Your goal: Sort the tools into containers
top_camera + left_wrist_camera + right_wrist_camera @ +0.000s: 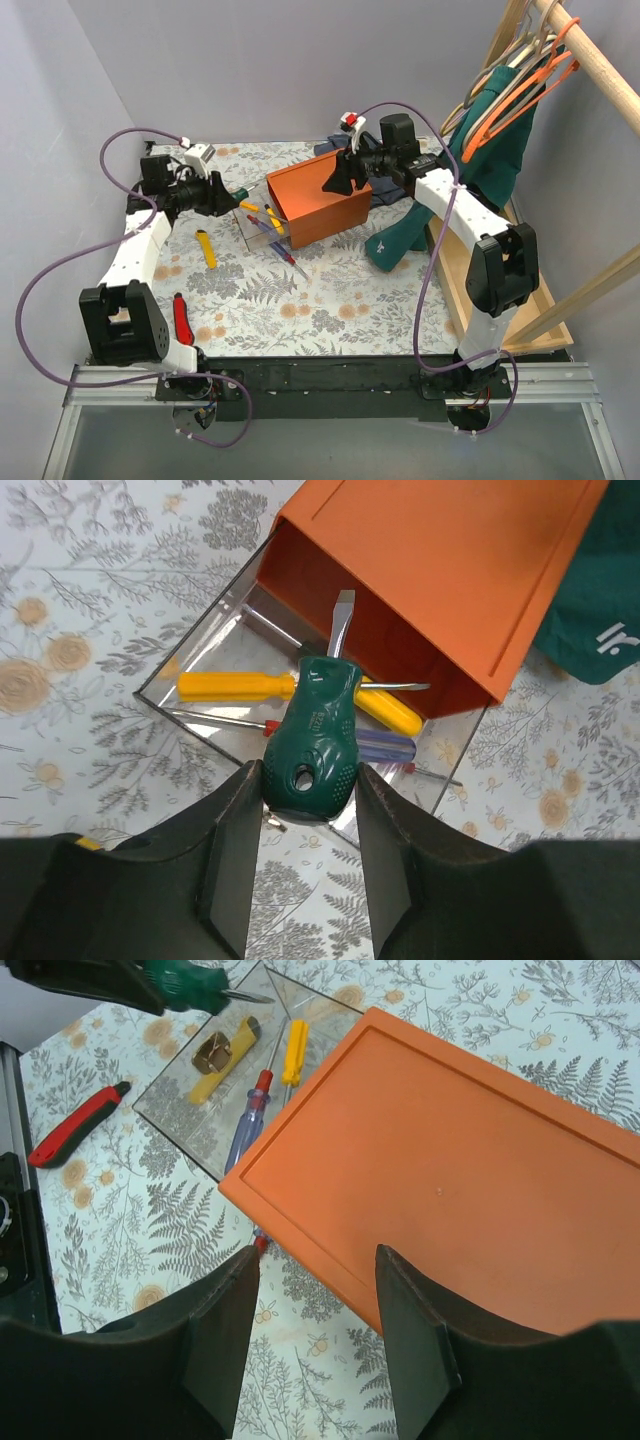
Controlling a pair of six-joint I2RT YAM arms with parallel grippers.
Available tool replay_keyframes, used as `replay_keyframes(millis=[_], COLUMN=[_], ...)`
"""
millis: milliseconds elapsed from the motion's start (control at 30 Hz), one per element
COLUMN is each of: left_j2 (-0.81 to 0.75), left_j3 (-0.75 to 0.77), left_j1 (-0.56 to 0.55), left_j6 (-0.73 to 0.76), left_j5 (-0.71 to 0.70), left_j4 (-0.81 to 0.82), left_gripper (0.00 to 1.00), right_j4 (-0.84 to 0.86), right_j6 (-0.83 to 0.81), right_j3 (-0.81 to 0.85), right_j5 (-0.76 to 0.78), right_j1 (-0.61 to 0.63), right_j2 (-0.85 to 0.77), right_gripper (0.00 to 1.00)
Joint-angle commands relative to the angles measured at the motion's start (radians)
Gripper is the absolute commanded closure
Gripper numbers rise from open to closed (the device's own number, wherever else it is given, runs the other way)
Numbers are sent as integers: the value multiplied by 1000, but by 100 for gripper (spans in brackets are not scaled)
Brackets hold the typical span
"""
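Green-handled screwdriver (312, 735) is clamped by its butt between the dark fingers (232, 840) of the left gripper (305, 790), its blade pointing ahead over the clear box (190, 665) toward the open mouth of the orange box (440, 570). Inside the clear box lie two yellow-handled screwdrivers (235, 686) and a purple-handled one (385, 746). The orange box leans with one end over the clear box's rim. The right gripper (312, 1295) is spread wide over the orange box's flat outer face, gripping nothing; whether its tips touch that face cannot be told. On the tablecloth (330, 300), near left, lie a yellow utility knife (207, 248) and a red-handled tool (182, 318), apart from both boxes
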Motion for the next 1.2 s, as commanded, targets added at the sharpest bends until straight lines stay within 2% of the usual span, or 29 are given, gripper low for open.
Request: replay_keyframes(millis=[0, 133, 267, 333, 467, 600, 700, 933, 967, 1167], left_j2=[39, 95, 48, -12, -84, -121, -206, -459, -486, -639], left_j3=[73, 153, 173, 167, 151, 150, 136, 111, 110, 112], left_j1=[-52, -54, -54, -54, -54, -54, -54, -54, -54, -48], left_j6=[-190, -252, -287, -298, -297, -301, -301, -284, -280, -150], left_j5=[-64, -61, -24, -32, -37, -44, -75, -286, -338, -451], left_j4=[35, -27, 24, 59, 84, 64, 90, 45, 26, -85], left_gripper=[93, 68, 57, 50, 33, 32, 31, 28, 28, 27], right_j4=[24, 20, 18, 17, 101, 200, 207, 170, 182, 176], right_j6=[-24, -39, -27, -28, -64, 48, 26, 65, 99, 157], right_j3=[-40, -75, -124, -166, -387, -494, -531, -534, -537, -535], right_j5=[0, 29, 61, 97, 249, 309, 380, 588, 671, 909], right_j1=[-5, -5, 9, 54, 183, 272, 352, 559, 573, 590], right_j2=[-72, -101, -141, -178, -282, -356, -362, -273, -263, -171], right_gripper=[42, 41, 41, 41, 41, 40, 40, 39, 37, 30])
